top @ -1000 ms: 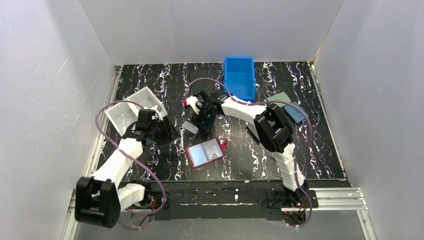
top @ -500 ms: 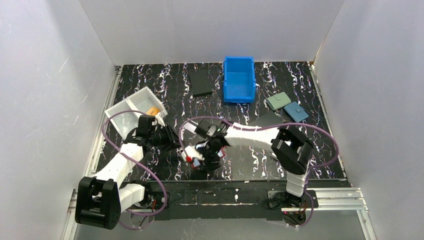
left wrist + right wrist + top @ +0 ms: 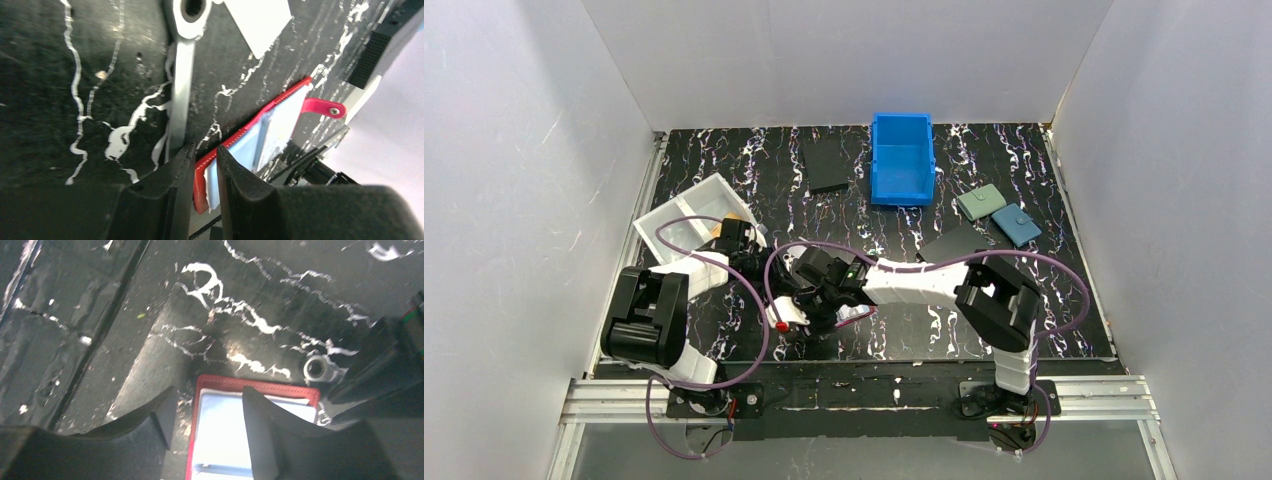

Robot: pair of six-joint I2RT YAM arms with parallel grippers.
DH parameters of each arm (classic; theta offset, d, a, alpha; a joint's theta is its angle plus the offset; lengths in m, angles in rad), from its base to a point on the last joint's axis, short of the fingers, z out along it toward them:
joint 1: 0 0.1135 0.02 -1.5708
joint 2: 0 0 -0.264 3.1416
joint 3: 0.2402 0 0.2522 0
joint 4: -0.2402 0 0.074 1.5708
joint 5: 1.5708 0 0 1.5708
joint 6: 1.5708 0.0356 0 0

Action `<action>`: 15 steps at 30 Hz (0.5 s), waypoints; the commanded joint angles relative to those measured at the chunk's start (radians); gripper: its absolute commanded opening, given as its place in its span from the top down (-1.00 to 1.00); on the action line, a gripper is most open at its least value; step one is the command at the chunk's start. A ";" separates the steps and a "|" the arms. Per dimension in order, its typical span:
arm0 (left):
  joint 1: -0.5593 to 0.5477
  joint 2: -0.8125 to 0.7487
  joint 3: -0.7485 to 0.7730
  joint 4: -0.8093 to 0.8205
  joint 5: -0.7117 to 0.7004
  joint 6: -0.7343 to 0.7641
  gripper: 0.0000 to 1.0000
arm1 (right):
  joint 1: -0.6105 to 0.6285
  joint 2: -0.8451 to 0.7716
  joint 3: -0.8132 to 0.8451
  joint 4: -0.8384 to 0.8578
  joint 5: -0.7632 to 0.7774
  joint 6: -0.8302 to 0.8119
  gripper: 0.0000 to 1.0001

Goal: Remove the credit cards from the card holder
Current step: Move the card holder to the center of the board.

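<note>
The red card holder (image 3: 280, 122) lies open on the black table, pale blue-grey pockets up and snap tab (image 3: 322, 106) sticking out. My left gripper (image 3: 205, 157) is partly shut just beside its corner. My right gripper (image 3: 207, 405) stands open astride another red edge (image 3: 255, 385), with one finger on the table and the other over the pale pocket (image 3: 225, 440). In the top view both grippers meet low at front centre, the right gripper (image 3: 809, 300) covering most of the holder. A whitish card (image 3: 257, 20) lies flat on the table beyond it.
A silver wrench (image 3: 180, 100) lies beside the holder, its ring end (image 3: 315, 368) by the holder's corner. A white bin (image 3: 686, 215) stands at the left and a blue bin (image 3: 902, 157) at the back. Black flat cases (image 3: 827, 165), a teal-green wallet (image 3: 980, 204) and a blue wallet (image 3: 1016, 225) lie further back.
The right arm swung from the back middle down to the front and over the holder, its jaws narrowing. The left arm moved in to the holder's edge and narrowed its jaws beside it.
</note>
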 commanded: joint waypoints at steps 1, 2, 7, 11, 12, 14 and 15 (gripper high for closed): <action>0.011 -0.014 0.031 -0.099 -0.123 0.060 0.58 | 0.033 0.048 0.012 0.134 0.005 0.044 0.05; 0.015 -0.020 0.030 -0.117 -0.150 0.068 0.58 | 0.040 0.060 0.018 0.154 0.016 0.060 0.11; 0.052 -0.021 0.038 -0.169 -0.205 0.098 0.58 | 0.054 0.162 0.097 0.137 0.153 0.131 0.32; 0.072 -0.030 0.052 -0.187 -0.203 0.116 0.58 | 0.030 0.139 0.063 0.123 0.209 0.146 0.32; 0.077 -0.032 0.057 -0.190 -0.200 0.120 0.58 | 0.019 0.127 0.050 0.115 0.216 0.147 0.32; 0.086 -0.042 0.062 -0.190 -0.194 0.121 0.58 | -0.007 0.109 0.030 0.087 0.231 0.148 0.32; 0.089 -0.050 0.064 -0.191 -0.189 0.121 0.58 | -0.024 0.101 0.020 0.072 0.235 0.148 0.32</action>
